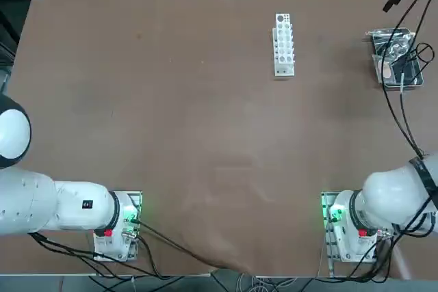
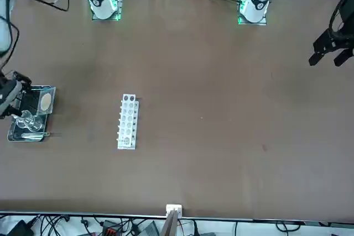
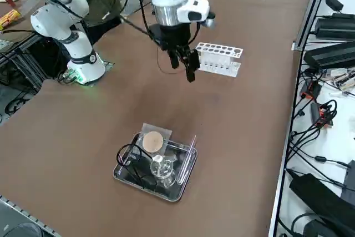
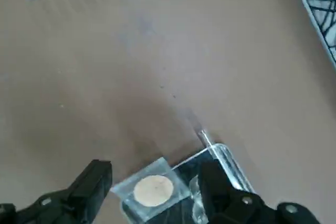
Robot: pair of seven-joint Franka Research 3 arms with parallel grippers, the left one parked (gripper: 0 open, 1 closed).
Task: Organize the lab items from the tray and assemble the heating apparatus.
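Note:
The shiny metal tray (image 3: pixel 178 191) stands at the table's far right (image 1: pixel 400 87). In it lie the grey mesh square with a tan centre (image 3: pixel 152 141), the clear glass burner (image 3: pixel 162 170) and the black wire tripod (image 3: pixel 128 154). My right gripper (image 3: pixel 186 62) hangs open and empty well above the table, over the tray's near end. In the wrist view the gripper (image 4: pixel 155 170) straddles the mesh (image 4: pixel 153 190), with the tray's rim (image 4: pixel 223 153) beside one finger. From the front the gripper (image 2: pixel 10 95) shows at the picture's edge by the tray (image 2: pixel 25 138).
A white test-tube rack (image 1: pixel 284 44) lies on the brown table left of the tray, also seen in the side view (image 3: pixel 219 59). Cables and equipment line the table's edges.

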